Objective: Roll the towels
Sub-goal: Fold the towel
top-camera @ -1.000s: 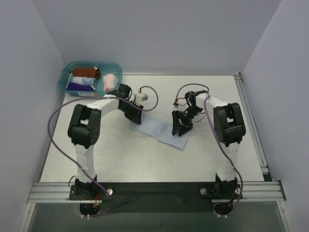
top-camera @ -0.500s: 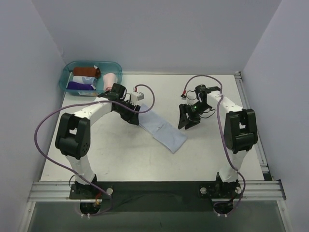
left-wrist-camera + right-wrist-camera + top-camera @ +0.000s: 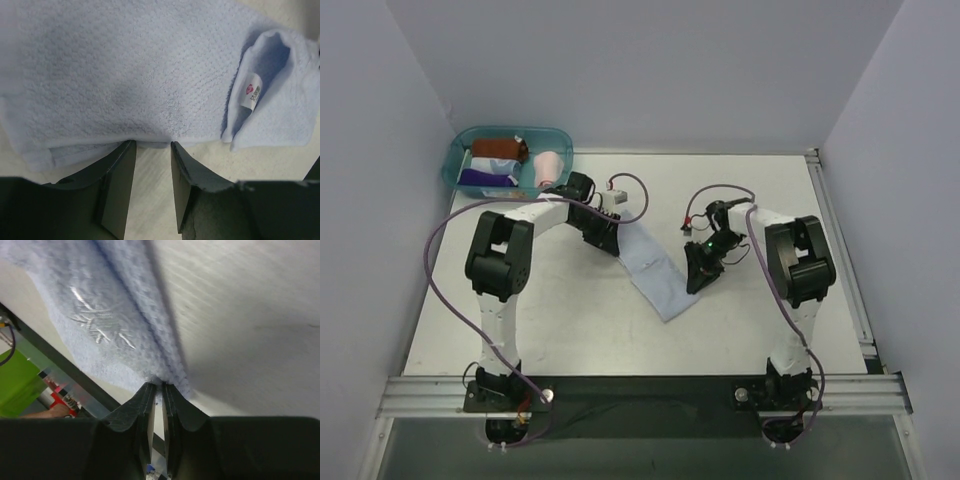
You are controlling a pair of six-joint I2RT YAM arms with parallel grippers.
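The light blue towel [image 3: 655,275] lies on the table as a long folded strip running from upper left to lower right. My left gripper [image 3: 604,236] is at its upper-left end. In the left wrist view the jaws [image 3: 150,146] stand a little apart, tips at the towel's [image 3: 125,75] folded edge with bare table between them. A turned-up corner shows the white tag [image 3: 252,92]. My right gripper [image 3: 697,276] is at the strip's right edge. In the right wrist view it [image 3: 156,386] is shut on the edge of the towel [image 3: 115,325]. The pale pink towel [image 3: 550,167] sits rolled in the tub.
The teal plastic tub [image 3: 457,160] stands at the back left and holds several rolled cloths. Purple cables loop off both arms. White walls close in the table on the left, back and right, and a metal rail [image 3: 640,395] runs along the near edge.
The right gripper drew away to the back right, then came back down and shut on the towel's right edge. The towel stayed a narrow strip. The left gripper stayed at its upper end.
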